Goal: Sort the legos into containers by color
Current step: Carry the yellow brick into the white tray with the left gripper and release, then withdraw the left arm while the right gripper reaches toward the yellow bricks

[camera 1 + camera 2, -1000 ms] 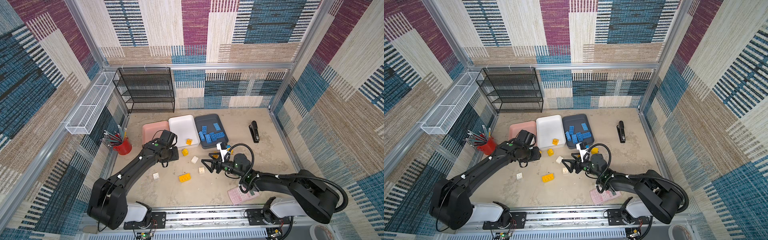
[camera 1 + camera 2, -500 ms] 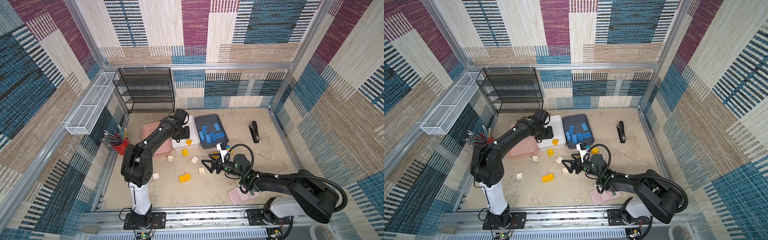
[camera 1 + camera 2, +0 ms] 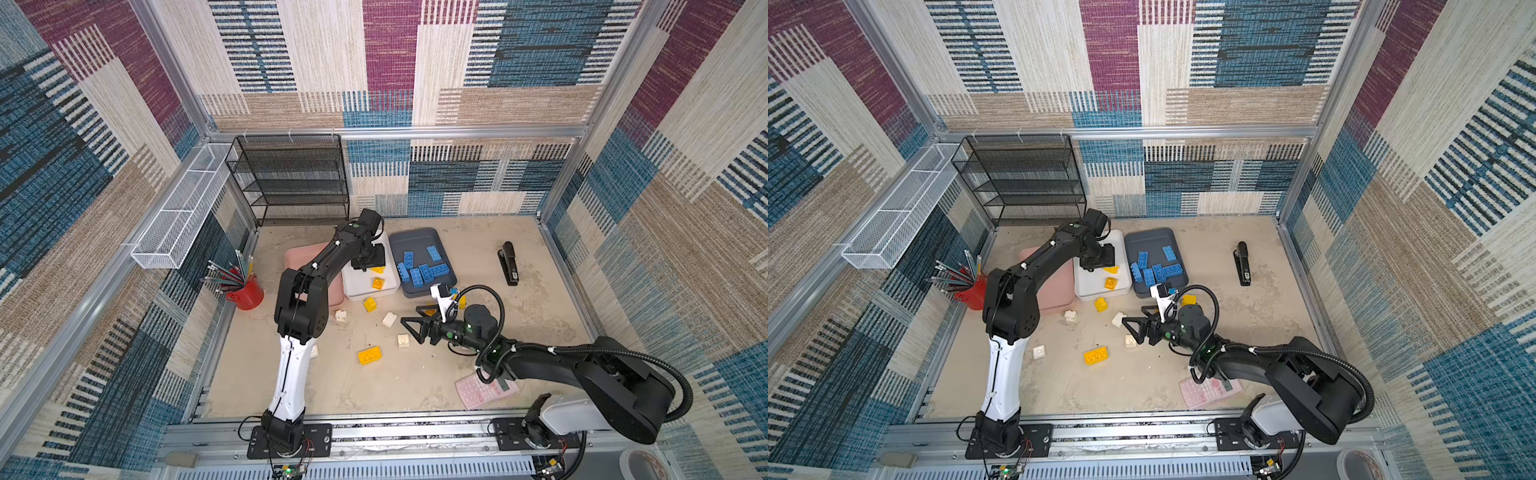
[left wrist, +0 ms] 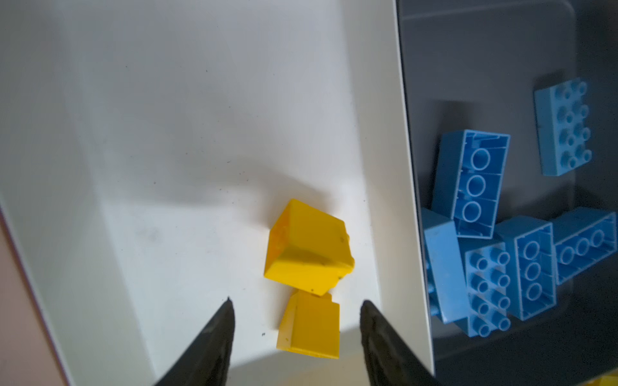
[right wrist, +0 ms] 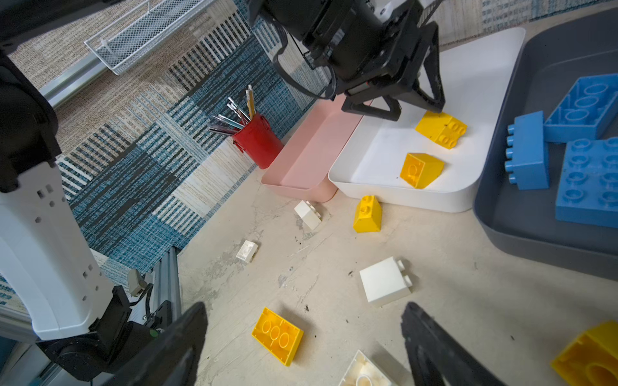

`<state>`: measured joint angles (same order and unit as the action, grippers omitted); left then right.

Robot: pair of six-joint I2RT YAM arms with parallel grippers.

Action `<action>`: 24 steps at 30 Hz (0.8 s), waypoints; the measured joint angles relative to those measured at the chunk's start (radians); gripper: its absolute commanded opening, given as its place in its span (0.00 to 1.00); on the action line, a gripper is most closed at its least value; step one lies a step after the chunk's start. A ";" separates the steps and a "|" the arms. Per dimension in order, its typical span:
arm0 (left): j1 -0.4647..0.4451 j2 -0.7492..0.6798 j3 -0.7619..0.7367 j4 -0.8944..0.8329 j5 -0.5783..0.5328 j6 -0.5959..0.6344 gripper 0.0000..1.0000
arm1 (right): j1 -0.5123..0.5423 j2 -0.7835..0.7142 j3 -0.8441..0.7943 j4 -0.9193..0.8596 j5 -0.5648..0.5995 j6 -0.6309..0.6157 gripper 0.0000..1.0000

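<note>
- At the far left, a red pencil cup [image 3: 245, 293] stands near the pink tray [image 3: 299, 257]. The visible part of that tray is empty, and the left arm stretches over it.
- Next comes the white tray [image 3: 361, 286], which holds two yellow bricks [image 5: 421, 168].
- The left gripper [image 4: 296, 300] hangs low inside this tray. Its jaws are partly apart, with a gap on each side of a sloped yellow brick [image 4: 309, 326] that lies on the tray floor. It grips nothing.
- One jaw is close to this brick and to the tray wall. If the arm lifts at a slant, the jaw could drag the brick or shove the tray.
- Just beside it on the right, the dark grey tray [image 3: 419, 241] holds several blue bricks [image 3: 415, 276].
- In front of the trays, loose yellow bricks [image 3: 369, 355] and white bricks [image 3: 389, 319] lie scattered on the table, not yet sorted.
- One loose yellow brick lies just beside the white tray's front wall. A jaw going down there could hit the rim.
- The right gripper [image 5: 302, 309] hovers low over the table with its jaws wide and empty. A white brick lies just ahead of it.
- Both arms work over the same small patch of table, so they could collide there.
- A white brick could also be dropped among the yellow ones, because the tray is the same colour as the brick.
- To the right, a black stapler [image 3: 508, 264] lies well apart from the bricks, and a pink calculator [image 3: 478, 390] lies partly under the right arm.
</note>
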<state>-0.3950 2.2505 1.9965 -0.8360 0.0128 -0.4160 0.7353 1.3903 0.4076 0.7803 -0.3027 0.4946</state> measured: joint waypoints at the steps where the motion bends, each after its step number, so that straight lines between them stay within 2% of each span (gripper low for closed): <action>1: 0.000 -0.001 0.000 -0.002 -0.007 0.000 0.65 | 0.002 0.002 0.005 -0.008 0.000 -0.003 0.92; 5: 0.004 -0.049 -0.032 -0.006 -0.010 0.002 0.66 | 0.017 0.011 0.036 -0.055 0.018 -0.016 0.92; 10: 0.010 -0.202 -0.128 0.002 -0.010 0.002 0.66 | 0.049 0.058 0.116 -0.142 0.031 -0.050 0.92; 15: 0.012 -0.444 -0.269 0.035 -0.010 0.002 0.66 | 0.110 0.159 0.249 -0.290 0.071 -0.098 0.91; 24: 0.013 -0.938 -0.698 0.118 -0.005 0.000 0.65 | 0.173 0.328 0.473 -0.561 0.180 -0.182 0.91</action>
<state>-0.3824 1.3128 1.2987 -0.7181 0.0082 -0.4164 0.9085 1.7187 0.8806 0.2192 -0.1226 0.3130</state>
